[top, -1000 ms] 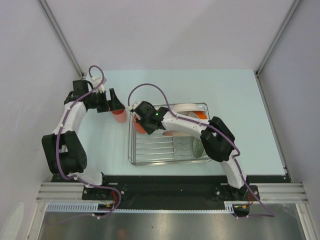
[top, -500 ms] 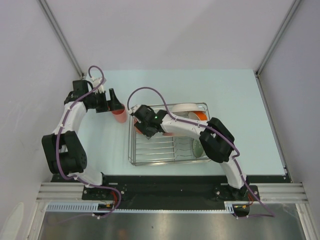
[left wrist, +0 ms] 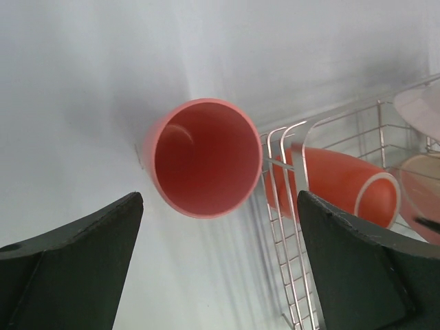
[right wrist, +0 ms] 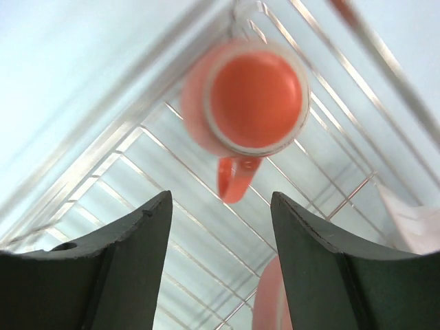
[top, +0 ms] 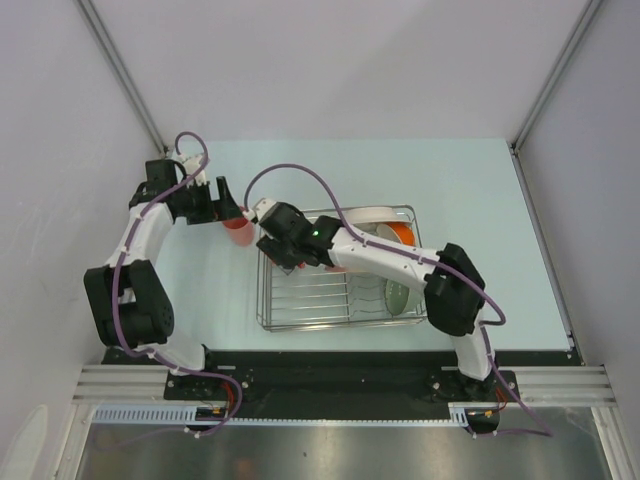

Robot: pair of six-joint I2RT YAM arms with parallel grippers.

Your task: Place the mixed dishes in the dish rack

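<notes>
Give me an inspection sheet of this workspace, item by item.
Surface: pale table, carrying rack and tumbler.
Job's things: pink tumbler upright on the table beside the dish rack; orange mug on its side inside; plate, orange bowl, pale green bowl racked.
Clutter: nothing seen.
Grippers: left end effector open, facing the tumbler; right end effector open above the mug.
Cables: purple cable looped along each arm.
Surroundings: white walls.
</notes>
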